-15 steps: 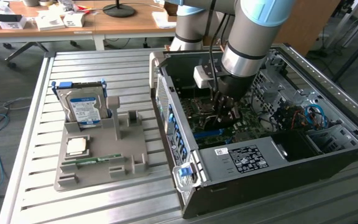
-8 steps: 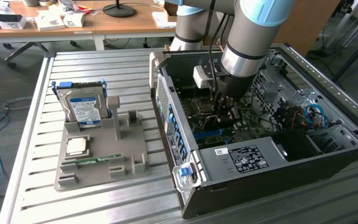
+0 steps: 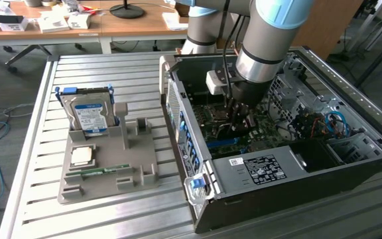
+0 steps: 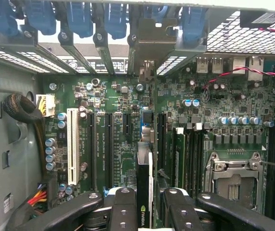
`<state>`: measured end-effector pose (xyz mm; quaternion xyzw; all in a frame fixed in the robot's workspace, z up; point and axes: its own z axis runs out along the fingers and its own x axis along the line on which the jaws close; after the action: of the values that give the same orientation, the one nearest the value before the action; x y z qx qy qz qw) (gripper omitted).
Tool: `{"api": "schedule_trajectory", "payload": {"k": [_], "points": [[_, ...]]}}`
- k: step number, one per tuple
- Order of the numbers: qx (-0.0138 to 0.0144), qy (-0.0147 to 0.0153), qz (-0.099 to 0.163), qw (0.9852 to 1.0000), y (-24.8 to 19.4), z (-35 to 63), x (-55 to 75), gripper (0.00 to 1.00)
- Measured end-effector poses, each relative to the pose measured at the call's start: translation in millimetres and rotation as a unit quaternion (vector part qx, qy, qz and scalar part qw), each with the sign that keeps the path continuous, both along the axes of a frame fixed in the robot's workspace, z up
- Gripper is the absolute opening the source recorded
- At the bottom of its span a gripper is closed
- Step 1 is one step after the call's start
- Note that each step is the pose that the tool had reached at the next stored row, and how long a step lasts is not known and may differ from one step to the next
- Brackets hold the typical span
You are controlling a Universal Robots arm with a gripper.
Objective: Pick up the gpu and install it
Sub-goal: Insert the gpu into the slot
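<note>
The gpu (image 4: 144, 183) clamped edge-on inside the computer case (image 3: 244, 204)
Partly closed jaws pinch its dark card from both sides, over the green motherboard (image 4: 123, 159), toward the exterior view's right.
</note>
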<state>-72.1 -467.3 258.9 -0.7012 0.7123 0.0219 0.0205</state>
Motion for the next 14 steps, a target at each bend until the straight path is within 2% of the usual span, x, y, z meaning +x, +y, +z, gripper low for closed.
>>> {"api": "schedule_trajectory", "payload": {"k": [6,14], "points": [[-0.0004,0.0001,0.000,1.0000,0.0,-1.5,0.0,0.26],[-0.0028,0.0001,0.000,1.0000,0.0,-3.5,-0.1,0.26]]}}
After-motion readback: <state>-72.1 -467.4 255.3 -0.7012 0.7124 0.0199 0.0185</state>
